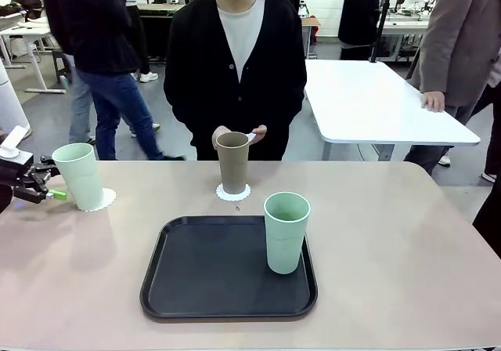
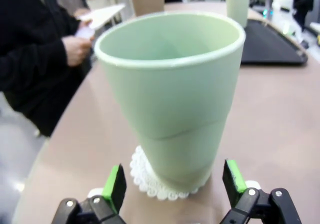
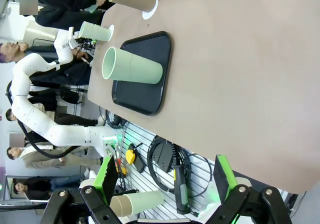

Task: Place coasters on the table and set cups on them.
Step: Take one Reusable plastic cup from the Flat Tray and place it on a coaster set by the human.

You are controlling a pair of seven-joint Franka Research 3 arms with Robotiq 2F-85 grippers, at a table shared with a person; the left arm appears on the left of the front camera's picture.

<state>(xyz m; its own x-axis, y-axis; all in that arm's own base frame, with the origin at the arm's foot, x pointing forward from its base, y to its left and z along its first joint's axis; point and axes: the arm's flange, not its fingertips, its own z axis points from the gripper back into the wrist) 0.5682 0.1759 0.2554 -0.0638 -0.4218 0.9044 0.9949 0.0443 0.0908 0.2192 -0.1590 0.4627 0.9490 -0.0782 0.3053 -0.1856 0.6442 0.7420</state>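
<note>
Front view: left gripper [image 1: 48,180] at left edge of table [image 1: 407,241], just beside mint cup [image 1: 80,175]. This cup stands upright on coaster [image 1: 100,200]. Tan cup [image 1: 232,161] upright on second coaster [image 1: 233,193], middle of far edge, in front of person's hands [image 1: 239,135]. Second mint cup [image 1: 286,232] upright on black tray [image 1: 203,273], right part of it, tray near table's near edge.

Left wrist view: fingers [image 2: 115,186] released, spread on both sides of mint cup base, pads not touching it.

Right wrist view: right gripper [image 3: 165,176] past table's edge on robot's side, fingers spread wide, grasping nothing.

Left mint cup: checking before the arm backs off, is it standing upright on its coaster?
Upright: the mint cup stands rim up, base on the coaster, whose scalloped edge shows beside it. The left gripper is open.
</note>
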